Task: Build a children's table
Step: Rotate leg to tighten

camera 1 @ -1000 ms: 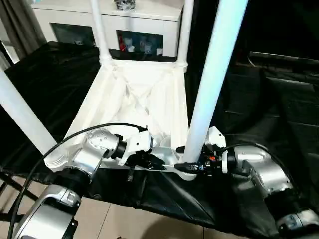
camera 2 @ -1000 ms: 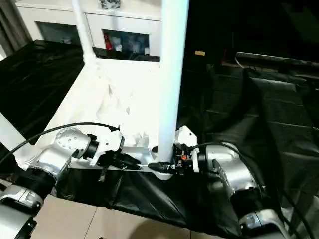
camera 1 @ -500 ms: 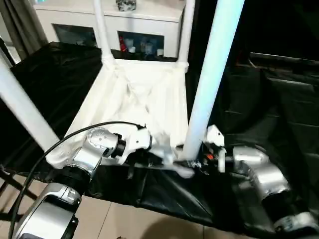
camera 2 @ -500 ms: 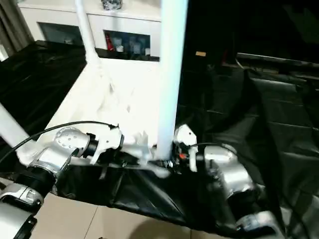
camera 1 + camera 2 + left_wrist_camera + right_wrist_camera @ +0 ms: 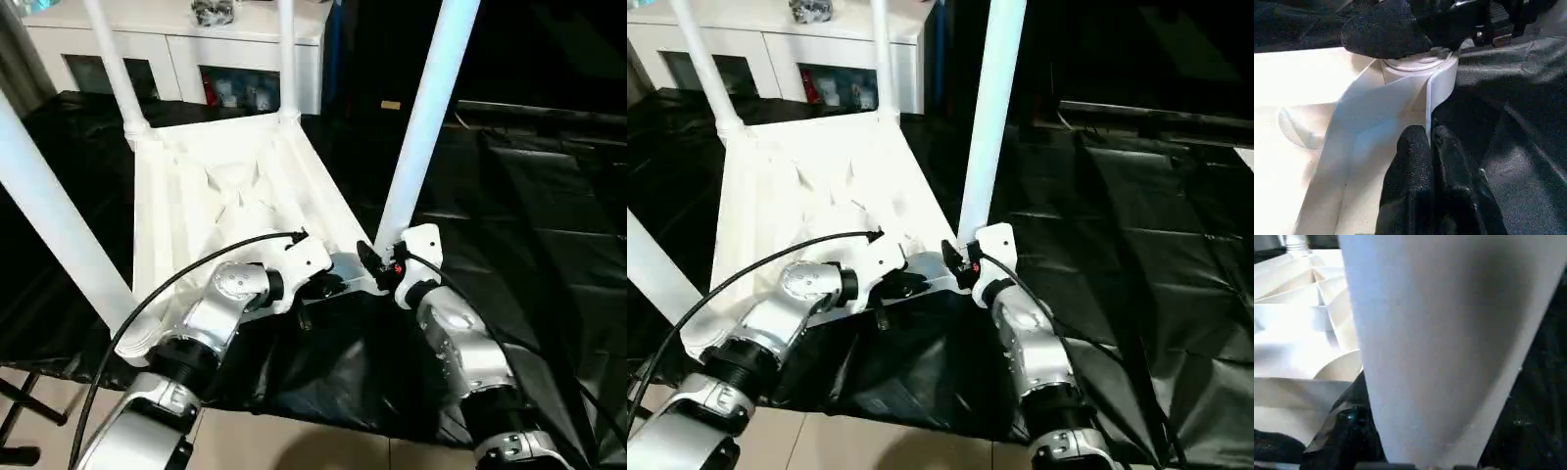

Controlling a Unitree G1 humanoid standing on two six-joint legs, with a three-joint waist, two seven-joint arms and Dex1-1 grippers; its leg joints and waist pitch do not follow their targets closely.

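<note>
The white plastic rectangular tabletop (image 5: 225, 186) with its raised rim and ribbed underside lies upside down on a black plastic sheet (image 5: 509, 206) spread over the work surface, and four long white round tube legs stand up from its rounded corner sockets. Two legs (image 5: 118, 69) (image 5: 286, 54) rise at the tabletop's far corners, in front of a white cabinet (image 5: 176, 44). A third leg (image 5: 44, 211) stands at the near corner on the robot's left. The fourth leg (image 5: 421, 127) stands in the near corner on the robot's right. The left gripper (image 5: 1431, 147) is pinched shut on the tabletop's near rim, just beside that right-hand corner socket (image 5: 1418, 66), one finger on each side of the thin wall. The right gripper (image 5: 377, 269) sits at the foot of the fourth leg, its black fingers (image 5: 1383, 32) part-spread against the tube just above the socket; whether they actually clamp it cannot be told.
</note>
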